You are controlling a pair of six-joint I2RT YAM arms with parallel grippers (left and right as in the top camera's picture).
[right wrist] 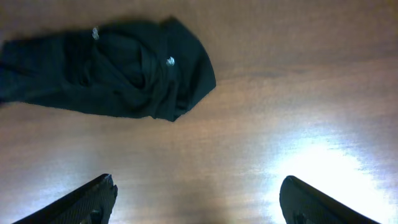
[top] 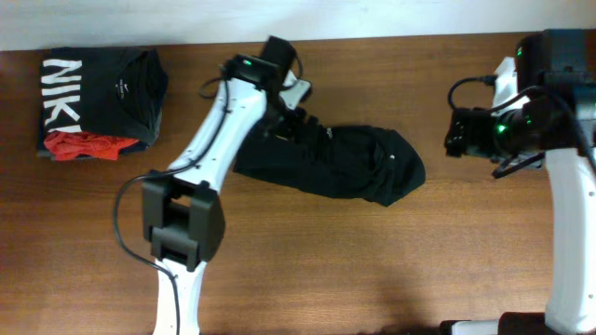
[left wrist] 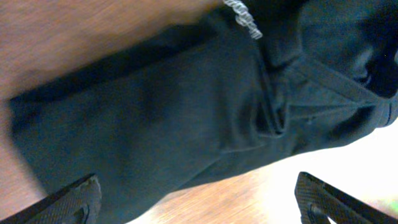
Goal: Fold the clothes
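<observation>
The plain black garment (top: 340, 163) lies crumpled in a long heap at the table's middle, with a small round white logo (top: 392, 156) near its right end. My left gripper (top: 284, 116) hovers open over its upper left end; in the left wrist view the black cloth (left wrist: 168, 118) crosses the frame, a white tag (left wrist: 242, 17) at the top, my fingers (left wrist: 199, 199) apart with nothing between them. My right gripper (top: 453, 132) is open and empty, to the right of the garment. The right wrist view shows the garment (right wrist: 106, 68) ahead, fingers (right wrist: 198, 199) spread over bare wood.
A folded black shirt with big white letters (top: 98, 88) lies at the table's far left, with a small red garment (top: 88, 144) against its front edge. The wooden table (top: 372, 261) ends at a white wall along the back.
</observation>
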